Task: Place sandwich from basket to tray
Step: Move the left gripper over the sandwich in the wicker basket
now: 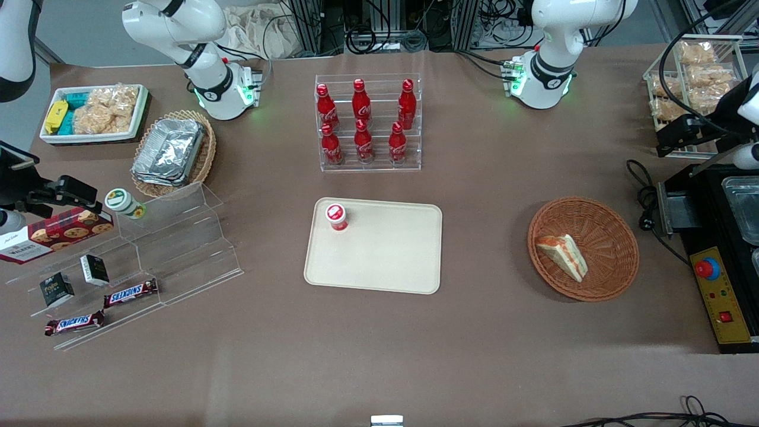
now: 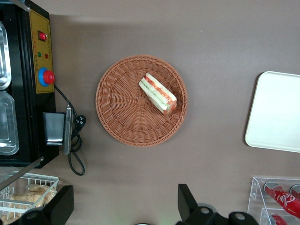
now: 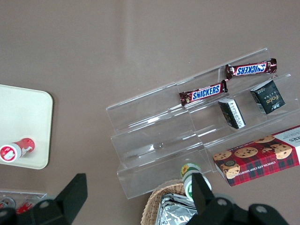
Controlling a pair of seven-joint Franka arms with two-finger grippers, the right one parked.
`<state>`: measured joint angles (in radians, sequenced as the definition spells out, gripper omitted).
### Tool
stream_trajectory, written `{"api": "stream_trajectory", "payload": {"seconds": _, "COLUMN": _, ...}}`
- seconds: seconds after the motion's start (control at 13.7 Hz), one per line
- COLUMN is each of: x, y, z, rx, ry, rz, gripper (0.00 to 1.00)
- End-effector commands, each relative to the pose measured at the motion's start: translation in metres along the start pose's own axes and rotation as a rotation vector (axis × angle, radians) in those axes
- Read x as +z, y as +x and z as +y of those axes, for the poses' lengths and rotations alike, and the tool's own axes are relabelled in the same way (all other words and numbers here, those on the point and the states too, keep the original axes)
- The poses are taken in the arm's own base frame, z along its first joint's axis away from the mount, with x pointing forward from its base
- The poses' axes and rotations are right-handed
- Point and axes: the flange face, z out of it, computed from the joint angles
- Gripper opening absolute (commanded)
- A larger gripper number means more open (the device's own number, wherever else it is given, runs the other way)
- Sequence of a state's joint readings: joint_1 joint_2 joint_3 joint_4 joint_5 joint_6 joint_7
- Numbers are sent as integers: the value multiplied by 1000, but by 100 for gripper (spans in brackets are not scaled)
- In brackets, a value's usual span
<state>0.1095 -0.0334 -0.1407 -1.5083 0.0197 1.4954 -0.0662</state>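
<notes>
a brown counter [image 1: 379,344] fills the front view, with cables and frames at its farther edge. the cream tray [image 1: 385,261] lies in the middle, a small red-capped bottle [image 1: 336,216] standing in one corner. toward the working arm's end sits the reddish wicker basket [image 1: 605,231], and the sandwich [image 1: 563,256] lies in it, off-centre, its orange-red filling showing. farther from the camera than the tray, a clear rack holds six red coca-cola bottles [image 1: 363,121]. toward the parked arm's end, clear steps carry two snickers bars [image 1: 130,292] and a red tartan walkers cookie box [image 1: 56,234].

the left wrist view looks straight down on the basket [image 2: 122,117] and the sandwich [image 2: 158,93], whose green layer shows only here. the gripper [image 2: 124,206] hangs high above the counter, beside the basket, fingers [image 2: 187,199] spread wide and holding nothing. a black machine with a yellow panel and red button [image 2: 45,77] is near.

the right wrist view shows the snickers lettering plainly, and small dark boxes [image 3: 267,96] reading "face".
</notes>
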Motion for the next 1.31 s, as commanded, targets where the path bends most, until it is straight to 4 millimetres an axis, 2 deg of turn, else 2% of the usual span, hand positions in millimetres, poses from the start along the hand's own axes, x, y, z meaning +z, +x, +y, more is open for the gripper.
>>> {"api": "stream_trajectory", "payload": {"seconds": 0.0, "x": -11, "y": 3, "z": 3, "rx": -25, "ry": -5, "rz": 5, "gripper": 100}}
{"api": "stream_trajectory", "payload": {"seconds": 0.29, "x": -6, "y": 6, "z": 0, "rx": -33, "ry": -5, "rz": -4, "gripper": 100}}
{"api": "stream_trajectory", "payload": {"seconds": 0.44, "x": -6, "y": 1, "z": 3, "rx": -109, "ry": -5, "rz": -10, "gripper": 100}}
{"api": "stream_trajectory", "payload": {"seconds": 0.51, "x": 7, "y": 7, "z": 6, "rx": -156, "ry": -16, "rz": -40, "gripper": 100}}
{"api": "stream_trajectory", "payload": {"seconds": 0.66, "x": 52, "y": 35, "z": 15, "rx": -234, "ry": -30, "rz": -113, "gripper": 100}}
{"api": "stream_trajectory", "payload": {"seconds": 0.73, "x": 84, "y": 49, "z": 26, "rx": -237, "ry": -26, "rz": -164, "gripper": 100}}
{"api": "stream_trajectory", "payload": {"seconds": 0.88, "x": 129, "y": 69, "z": 33, "rx": -238, "ry": -26, "rz": -214, "gripper": 100}}
{"api": "stream_trajectory", "payload": {"seconds": 1.02, "x": 186, "y": 88, "z": 38, "rx": -346, "ry": -9, "rz": -276, "gripper": 100}}
{"api": "stream_trajectory", "payload": {"seconds": 1.17, "x": 238, "y": 105, "z": 62, "rx": -451, "ry": 6, "rz": -266, "gripper": 100}}
{"api": "stream_trajectory", "payload": {"seconds": 1.24, "x": 267, "y": 110, "z": 67, "rx": -508, "ry": 20, "rz": -273, "gripper": 100}}
